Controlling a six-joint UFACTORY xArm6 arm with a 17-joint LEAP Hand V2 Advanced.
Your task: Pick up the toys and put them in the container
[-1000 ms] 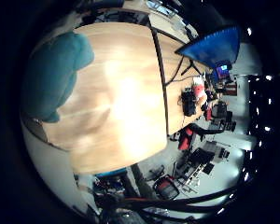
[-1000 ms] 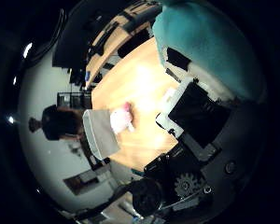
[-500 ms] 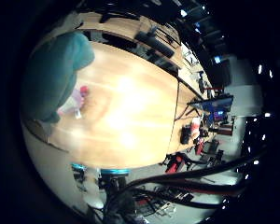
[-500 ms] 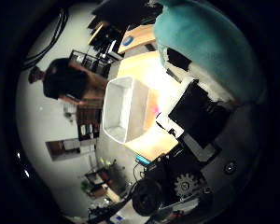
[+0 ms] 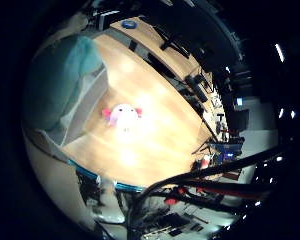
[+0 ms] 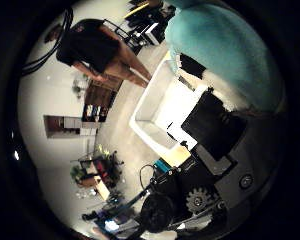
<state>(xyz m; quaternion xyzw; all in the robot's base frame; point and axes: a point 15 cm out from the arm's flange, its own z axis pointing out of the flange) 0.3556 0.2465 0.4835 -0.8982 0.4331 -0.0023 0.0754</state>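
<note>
A teal soft toy (image 6: 222, 45) fills one side of the right thumb side palm view, close against the palm, with my hand's black and white fingers (image 6: 215, 125) curled beside it. It also shows in the right little finger side palm view (image 5: 58, 85). A white open container (image 6: 162, 108) sits below the hand on the wooden table's edge. A small pink and white toy (image 5: 123, 115) lies on the wooden table (image 5: 165, 135), away from the hand.
A person in dark clothes (image 6: 98, 48) stands beside the container. Chairs, shelves and equipment (image 5: 215, 150) stand on the floor around the table. The table's edge (image 5: 100, 178) runs near the container.
The views have swung with the hand. The container has drawn further under the thumb side. The pink toy now sits near the middle of the little finger side view. The teal toy stays against the palm.
</note>
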